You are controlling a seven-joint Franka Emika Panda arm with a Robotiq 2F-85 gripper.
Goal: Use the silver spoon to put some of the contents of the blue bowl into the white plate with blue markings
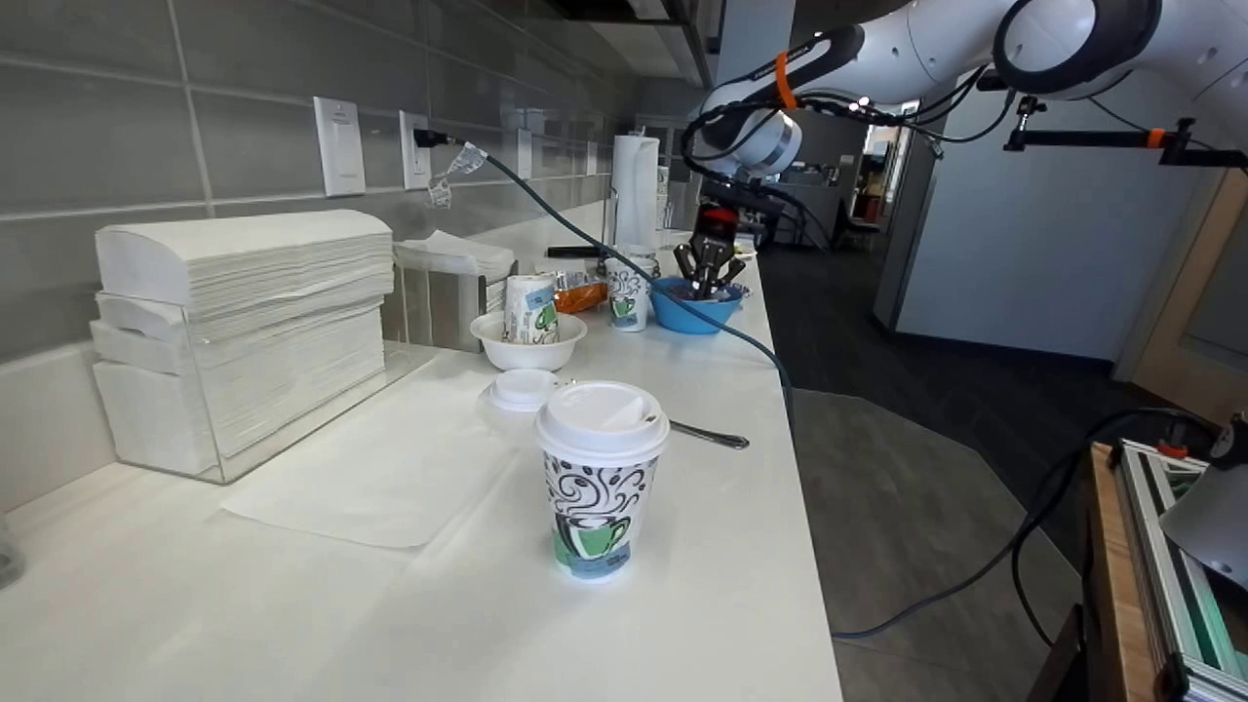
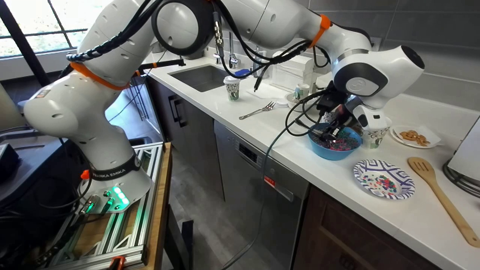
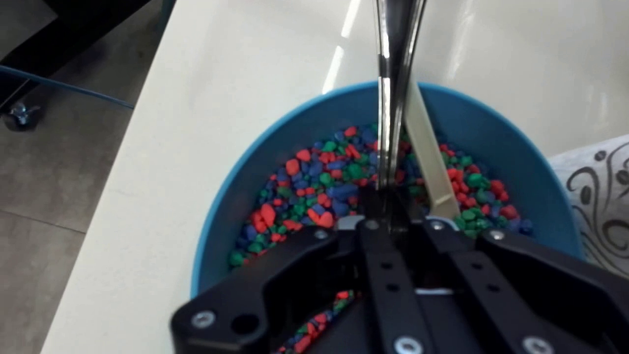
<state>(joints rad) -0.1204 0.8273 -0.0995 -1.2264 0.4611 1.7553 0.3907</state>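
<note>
The blue bowl [image 2: 330,153] stands on the counter, holding many small red, green and blue pieces. It also shows in an exterior view [image 1: 687,319] and in the wrist view [image 3: 216,231]. My gripper [image 3: 388,201] is shut on the handle of the silver spoon [image 3: 393,73], low inside the bowl. The handle sticks out over the bowl's rim; the spoon's other end is hidden by the gripper. The gripper shows in both exterior views [image 1: 707,283] [image 2: 330,138]. The white plate with blue markings [image 2: 405,182] lies beside the bowl with some coloured pieces on it.
A pale flat stick [image 3: 427,152] lies in the bowl beside the spoon. A paper cup [image 2: 373,138] stands close to the bowl. A wooden slotted spatula [image 2: 442,191], a pretzel plate [image 2: 397,135] and a fork [image 2: 258,111] lie on the counter. A cable [image 1: 575,222] crosses it.
</note>
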